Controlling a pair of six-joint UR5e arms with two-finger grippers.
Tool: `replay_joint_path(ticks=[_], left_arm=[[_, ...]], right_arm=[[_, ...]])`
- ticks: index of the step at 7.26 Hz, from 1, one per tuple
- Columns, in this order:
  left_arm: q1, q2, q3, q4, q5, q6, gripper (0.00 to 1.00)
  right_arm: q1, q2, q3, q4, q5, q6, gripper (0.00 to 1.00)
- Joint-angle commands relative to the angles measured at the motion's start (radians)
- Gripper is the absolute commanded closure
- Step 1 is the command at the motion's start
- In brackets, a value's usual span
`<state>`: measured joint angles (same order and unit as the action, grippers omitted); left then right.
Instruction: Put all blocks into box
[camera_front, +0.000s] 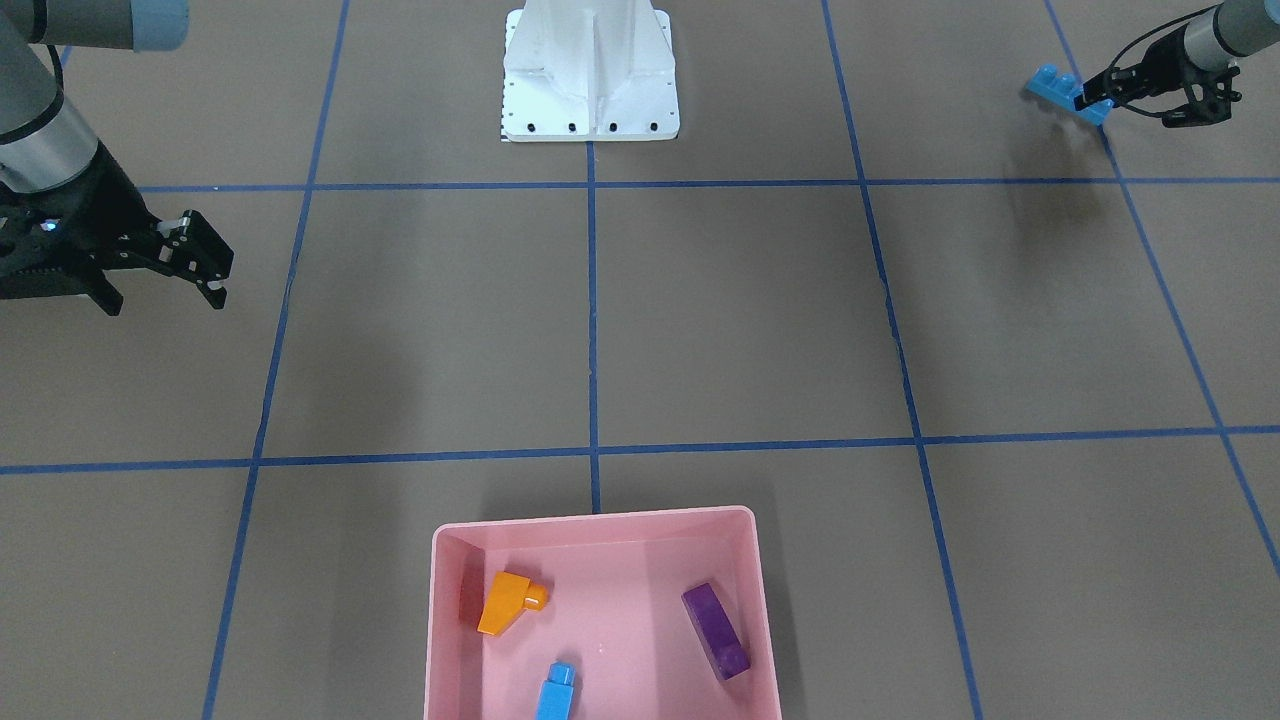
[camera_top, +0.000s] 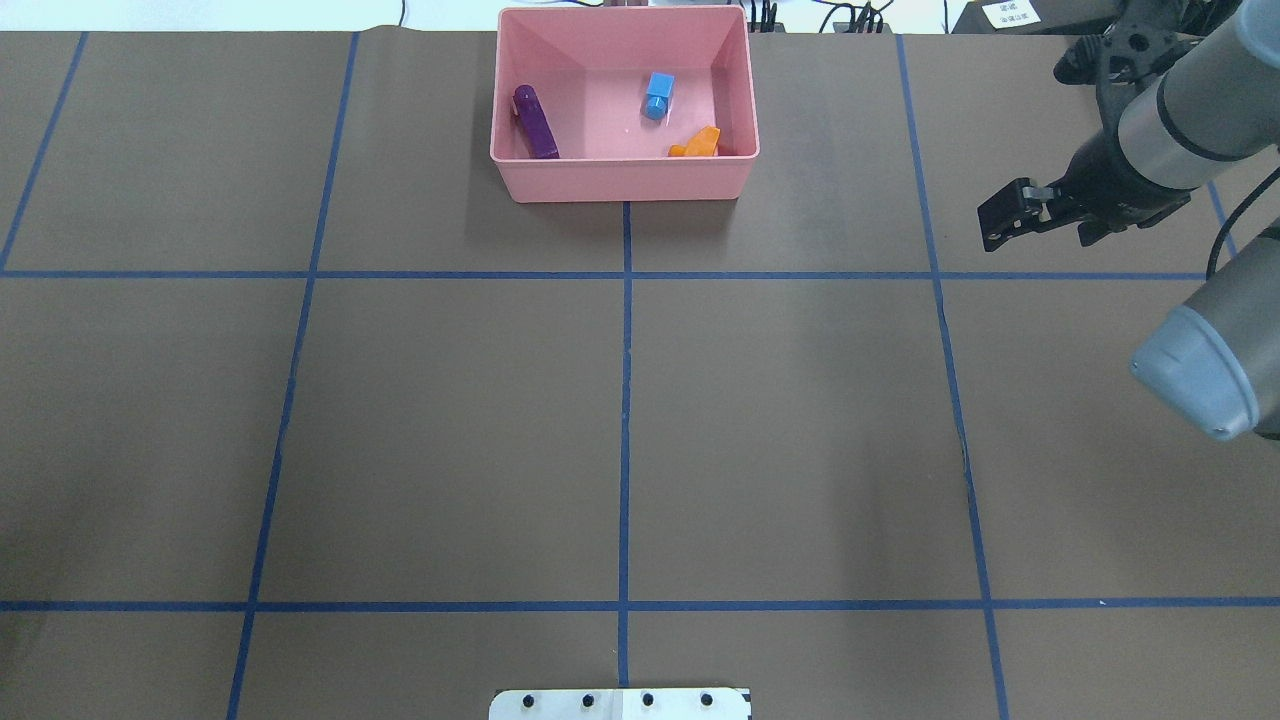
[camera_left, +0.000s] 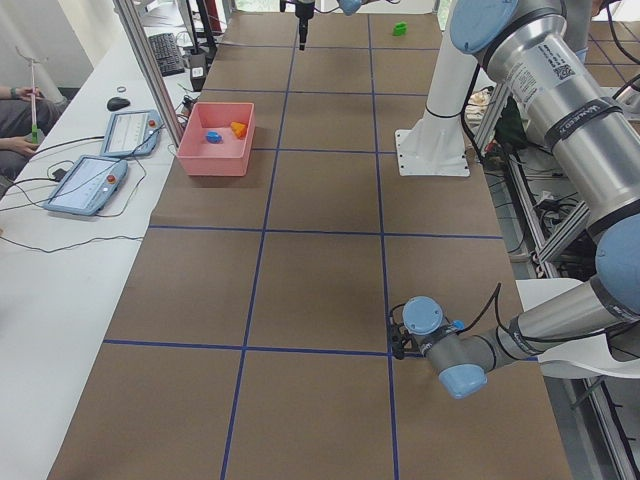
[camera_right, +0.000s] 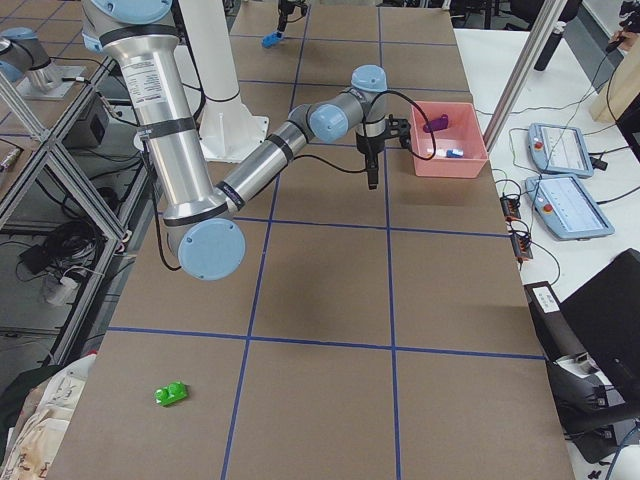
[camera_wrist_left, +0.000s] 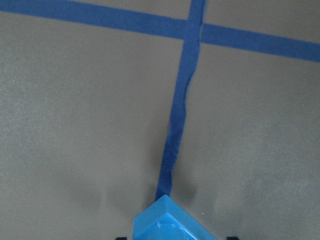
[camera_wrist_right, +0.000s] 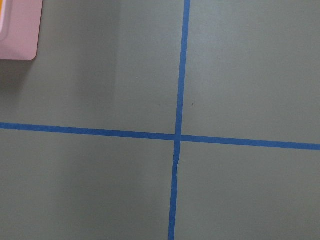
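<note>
The pink box (camera_front: 596, 517) holds the orange sloped brick (camera_front: 508, 602), the tiny blue brick (camera_front: 556, 690) and the purple oblong brick (camera_front: 716, 631); it also shows in the overhead view (camera_top: 620, 181). My left gripper (camera_front: 1096, 100) is opening at the long blue brick (camera_front: 1060, 89), which lies on the table far from the box; the brick's end shows in the left wrist view (camera_wrist_left: 170, 224). My right gripper (camera_front: 208, 268) is open and empty, hovering to one side of the box (camera_top: 1003, 226). The green brick (camera_right: 171, 394) lies alone on the table far from the box.
The white robot base (camera_front: 590, 75) stands at the middle of the robot's table edge. Blue tape lines mark a grid on the brown table. Two tablets (camera_left: 95, 180) and cables lie on the white bench beside the box.
</note>
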<state>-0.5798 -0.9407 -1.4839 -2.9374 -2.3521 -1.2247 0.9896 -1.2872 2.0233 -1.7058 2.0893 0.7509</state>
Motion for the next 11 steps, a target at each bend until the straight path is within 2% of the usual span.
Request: replay_joint_path(ticks=[1, 10, 11], left_arm=[[0.034, -0.001, 0.002, 0.003, -0.001, 0.001, 0.23], [0.093, -0.004, 0.010, 0.004, 0.007, 0.001, 0.18], [0.095, -0.004, 0.010, 0.004, 0.008, 0.001, 0.28]], right_arm=[[0.001, 0.000, 0.002, 0.000, 0.000, 0.001, 0.01], [0.001, -0.003, 0.008, -0.002, 0.000, 0.001, 0.01], [0.001, -0.003, 0.006, -0.002, 0.000, 0.001, 0.01]])
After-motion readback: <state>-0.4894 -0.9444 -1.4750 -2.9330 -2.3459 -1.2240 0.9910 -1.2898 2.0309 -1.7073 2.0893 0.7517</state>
